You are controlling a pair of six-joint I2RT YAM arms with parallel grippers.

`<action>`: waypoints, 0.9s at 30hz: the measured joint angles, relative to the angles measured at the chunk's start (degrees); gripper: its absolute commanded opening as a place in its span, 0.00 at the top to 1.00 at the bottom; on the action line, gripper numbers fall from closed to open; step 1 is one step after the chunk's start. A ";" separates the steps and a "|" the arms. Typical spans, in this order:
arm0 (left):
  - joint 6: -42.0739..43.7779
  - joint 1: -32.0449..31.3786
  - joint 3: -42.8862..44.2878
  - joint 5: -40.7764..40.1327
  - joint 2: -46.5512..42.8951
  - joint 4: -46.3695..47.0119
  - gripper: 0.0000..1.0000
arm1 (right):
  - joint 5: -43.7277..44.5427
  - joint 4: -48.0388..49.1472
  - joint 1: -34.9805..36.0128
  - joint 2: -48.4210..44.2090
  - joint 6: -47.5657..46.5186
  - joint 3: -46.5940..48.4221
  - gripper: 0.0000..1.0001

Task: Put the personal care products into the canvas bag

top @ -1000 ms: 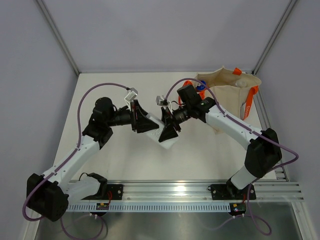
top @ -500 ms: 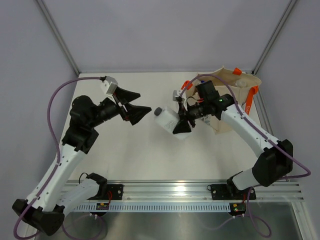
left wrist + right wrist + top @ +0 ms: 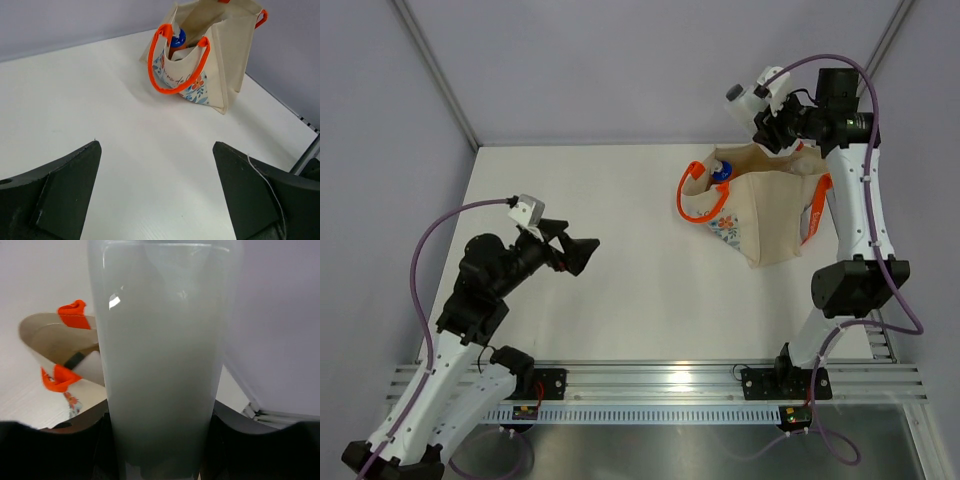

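Note:
My right gripper (image 3: 777, 131) hangs high over the back rim of the canvas bag (image 3: 770, 215), shut on a white bottle (image 3: 160, 350) that fills the right wrist view between the dark fingers (image 3: 240, 440). The bottle's cap is in sight. Below it the bag's open mouth (image 3: 52, 337) shows with its orange handles (image 3: 74, 314). An orange cylinder's blue cap (image 3: 723, 172) pokes out of the bag, and the left wrist view shows that cap (image 3: 177, 37) too. My left gripper (image 3: 582, 252) hovers over the table's left half, open and empty.
The bag (image 3: 220, 65) stands at the back right with one orange handle (image 3: 695, 205) drooping onto the white table (image 3: 620, 290). Grey walls close in the back and sides. A metal rail (image 3: 660, 385) runs along the near edge.
The left gripper opened, let go of the white bottle and pulled back left. The right arm carried the bottle from mid-table up over the bag.

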 measured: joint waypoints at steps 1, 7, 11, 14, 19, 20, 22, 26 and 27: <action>-0.24 0.00 -1.11 -0.35 -0.57 -0.50 0.01 | 0.70 -1.01 -0.17 2.54 -1.20 3.80 1.00; -0.81 0.00 -2.69 -1.88 -2.82 -2.40 0.01 | 1.92 -4.35 -0.42 9.55 -6.82 7.10 1.00; -0.81 0.00 -2.71 -2.45 -4.00 -2.43 0.01 | 1.40 -2.27 -1.09 8.44 -11.06 -2.60 1.00; -0.90 0.00 -2.86 -2.51 -4.22 -2.45 0.01 | 0.55 2.36 -1.27 6.25 -16.02 -8.68 1.00; -1.27 0.00 -3.23 -2.54 -4.02 -2.54 0.01 | 2.19 5.75 -1.09 3.21 -22.03 -12.87 1.00; -1.27 0.00 -3.23 -2.54 -3.85 -2.51 0.01 | 3.04 6.47 -1.11 3.37 -22.73 -12.87 1.00; -1.27 0.00 -3.23 -2.54 -3.48 -2.60 0.01 | 4.24 7.08 -1.22 4.17 -24.22 -12.02 1.00; -1.25 0.00 -3.23 -2.60 -2.82 -2.95 0.01 | 7.43 6.32 -2.14 6.40 -28.15 -8.94 1.00; -1.25 0.00 -3.23 -2.60 -2.69 -2.99 0.01 | 8.02 6.12 -2.45 6.84 -29.07 -8.41 1.00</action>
